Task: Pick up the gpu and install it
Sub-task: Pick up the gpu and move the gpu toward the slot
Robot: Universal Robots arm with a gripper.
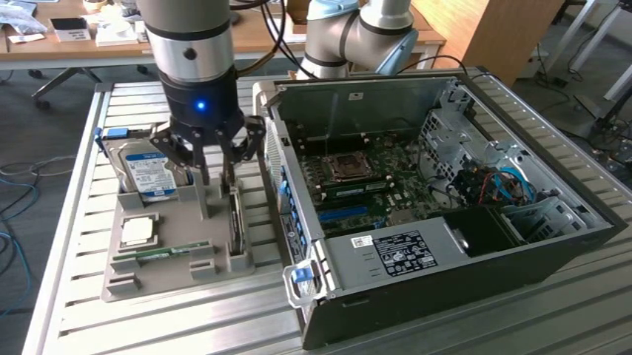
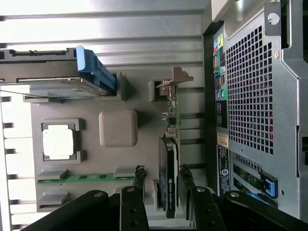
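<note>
Slatted metal table point(image 1: 474, 325) carries the whole workstation, with office desks behind it. At the centre of the work, the gripper point(image 2: 161, 169) stands with its jaws open. Its two fingers point(image 2: 139, 185) straddle the gpu point(image 2: 168, 159) without clamping it. In the wrist view one finger lies just beside the card's board face, while the other stands a little apart from the face with the black fan shroud. Nothing is held. The gpu stands on its long edge in a slot of the grey fixture tray point(image 2: 91, 159), on the side of the tray nearest the computer case point(image 1: 553, 259). Its silver end bracket point(image 2: 168, 83) is at the end away from the gripper (a green board edge shows between bracket and shroud). Sharing the tray are a square grey block point(image 2: 118, 127), the memory stick point(image 2: 82, 178) and a processor point(image 2: 57, 143) in its pocket. The hard drive point(image 1: 148, 174) stands on edge at the side of the tray farthest from the gpu. The case lies open just beside the tray, with the motherboard point(image 1: 375, 185) exposed. Judged from this, the step in hand is the pick-up, at the point of alignment before the grasp; installation is not yet begun. The grasp calls for both fingers to meet the card's faces squarely, since an off-centre closure could tilt the card in its slot. Any lift calls for a straight pull along the slot walls.
</note>
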